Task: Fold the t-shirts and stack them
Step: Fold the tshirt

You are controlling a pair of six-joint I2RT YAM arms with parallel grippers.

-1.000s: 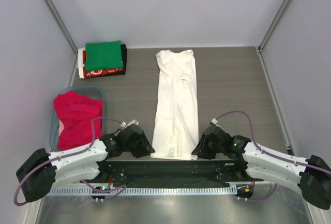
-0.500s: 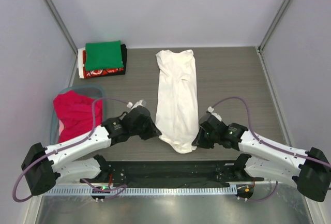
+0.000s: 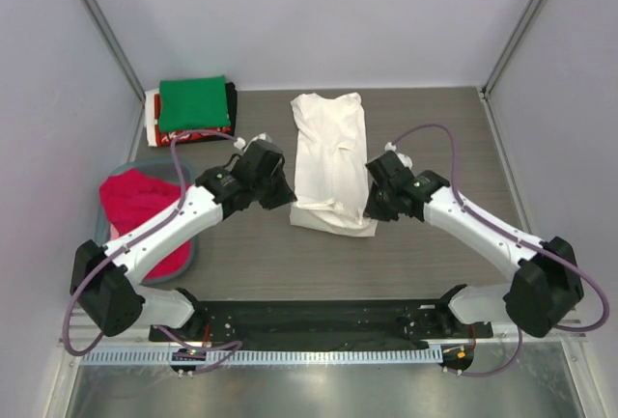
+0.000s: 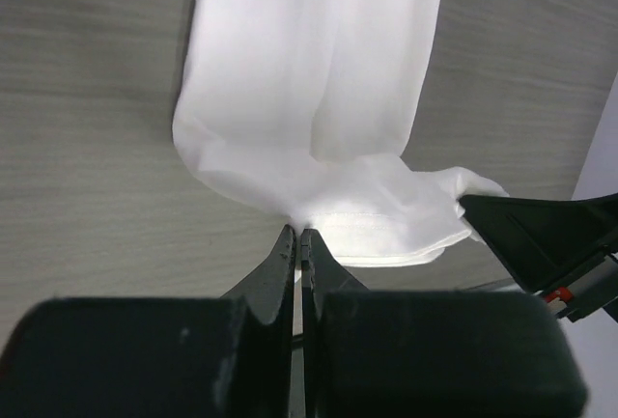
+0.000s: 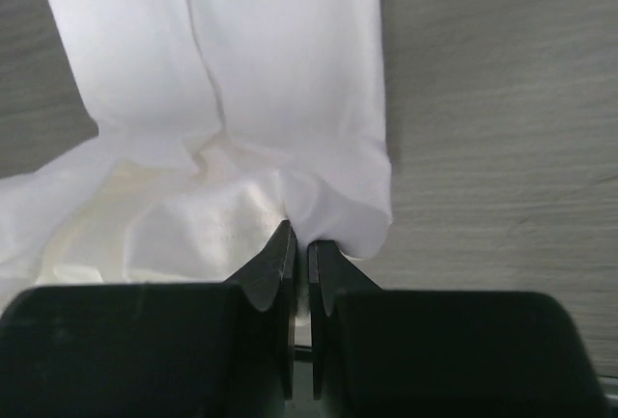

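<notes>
Fingers [image 4: 278, 268] of the left gripper [image 3: 288, 202] are pinched tight on one near corner of the white t-shirt [image 3: 330, 148]. The fingers [image 5: 275, 268] of the right gripper [image 3: 369, 210] are clamped on the other corner, and each pair has a thin fold of hem caught between it.

A second ago both grippers sat low by the arm bases, with the shirt lying full length ahead of them. Since then they have closed on the hem, lifted it and carried it forward over the cloth. The shirt now lies partly doubled. The hem edge hangs between the two pairs of fingertips, the fold bulges just beneath them, and the collar end rests flat on the table well ahead.

The carried edge sags in the middle (the right wrist view shows it rumpled to the left of the fingers). The halving looks under way but not yet laid down, and the hem probably needs to travel further toward the collar before release.

Ahead and far to the left of the left fingers sits the pile of folded shirts [image 3: 193, 109], green on top, where this one should end up. A red shirt [image 3: 135, 206] waits in the tub [image 3: 135, 167] to the left of and behind those fingers.
</notes>
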